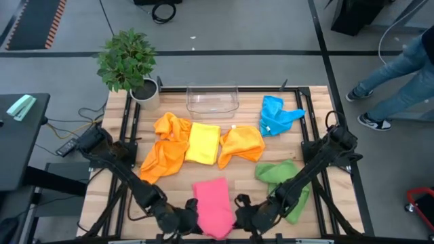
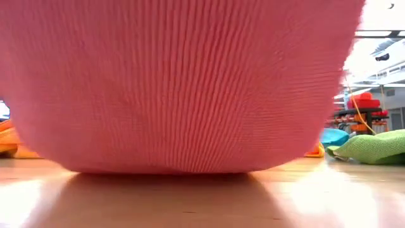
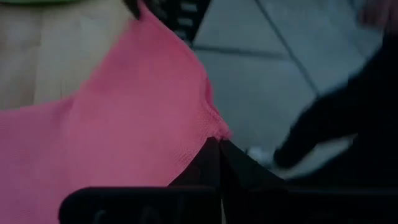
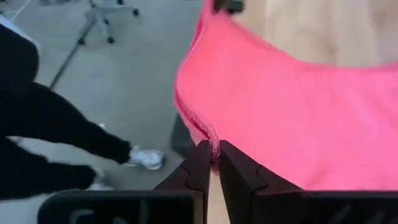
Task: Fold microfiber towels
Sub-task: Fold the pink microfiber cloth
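Observation:
A pink microfiber towel (image 1: pixel 213 200) lies at the table's near middle, and its near edge is raised between my two grippers. My left gripper (image 1: pixel 194 217) is shut on the towel's near left corner, and my right gripper (image 1: pixel 237 212) is shut on its near right corner. In the low view the pink towel (image 2: pixel 177 82) fills most of the picture and sags down to the table top. Behind it lie two orange towels (image 1: pixel 166 146) (image 1: pixel 241 144), a yellow one (image 1: pixel 203 142), a blue one (image 1: pixel 277 115) and a green one (image 1: pixel 285 181). My left gripper pinches the pink towel's near left corner (image 3: pixel 213 129) between its two fingertips, coming from the near left and slanting down. The cloth runs away from the fingers in a slack sweep. How many layers are pinched I cannot tell. My right gripper pinches the near right corner, at its hemmed edge (image 4: pixel 208 134), between its two fingertips, slanting down from the near right. The towel sags away from the hold, and its far end (image 1: pixel 210 184) lies on the table.
A clear plastic bin (image 1: pixel 212 99) stands at the table's far middle and a potted plant (image 1: pixel 129 64) at the far left corner. A person's legs (image 1: pixel 400 68) show beyond the far right corner. Bare wood shows between the pink towel and the other towels.

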Controlling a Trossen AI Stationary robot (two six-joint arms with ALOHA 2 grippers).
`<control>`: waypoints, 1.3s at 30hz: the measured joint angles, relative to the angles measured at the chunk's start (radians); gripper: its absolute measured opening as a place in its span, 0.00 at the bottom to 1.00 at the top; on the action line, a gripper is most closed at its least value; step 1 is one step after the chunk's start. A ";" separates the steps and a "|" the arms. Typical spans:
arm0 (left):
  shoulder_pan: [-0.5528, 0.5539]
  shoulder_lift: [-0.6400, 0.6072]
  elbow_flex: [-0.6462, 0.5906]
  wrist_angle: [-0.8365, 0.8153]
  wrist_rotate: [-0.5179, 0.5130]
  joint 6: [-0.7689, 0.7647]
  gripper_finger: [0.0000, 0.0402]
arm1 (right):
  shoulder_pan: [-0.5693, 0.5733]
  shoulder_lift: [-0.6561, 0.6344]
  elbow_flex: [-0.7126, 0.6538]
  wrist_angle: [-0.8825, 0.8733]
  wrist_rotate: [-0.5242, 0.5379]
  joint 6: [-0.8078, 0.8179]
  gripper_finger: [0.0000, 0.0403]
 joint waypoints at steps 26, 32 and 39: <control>-0.142 0.172 0.042 -0.229 -0.586 -0.571 0.00 | -0.191 0.056 0.000 -0.081 -0.044 0.228 0.10; -0.139 0.172 0.042 -0.359 -0.608 -0.632 0.00 | -0.255 0.056 0.000 -0.145 -0.098 0.207 0.10; -0.089 0.172 0.042 -0.474 -0.551 -0.649 0.00 | -0.299 0.056 0.000 -0.186 -0.102 0.193 0.10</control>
